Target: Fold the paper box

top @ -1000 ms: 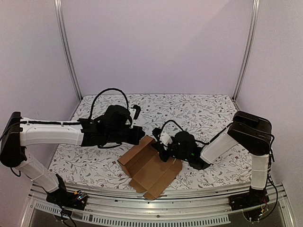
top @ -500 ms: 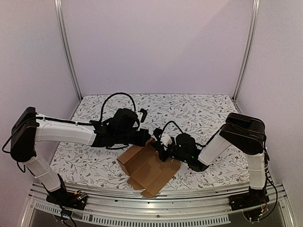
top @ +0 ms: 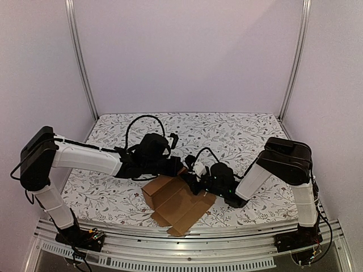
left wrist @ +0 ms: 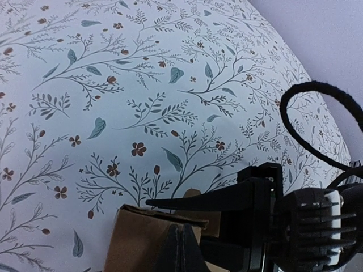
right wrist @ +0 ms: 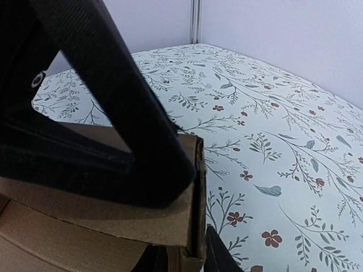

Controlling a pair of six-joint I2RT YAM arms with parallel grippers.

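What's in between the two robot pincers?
Just the far corner of the paper box. In the top view, the left pincer and right pincer nearly meet there, with brown cardboard between them.

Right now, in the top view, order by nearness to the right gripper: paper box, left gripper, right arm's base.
1. paper box, centre, touching the right gripper.
2. left gripper, just behind-left.
3. right arm's base, near-right corner.

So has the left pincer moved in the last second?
Yes. In the top view the left pincer has shifted right, away from the left frame post, and slightly nearer the front rail, toward the paper box.
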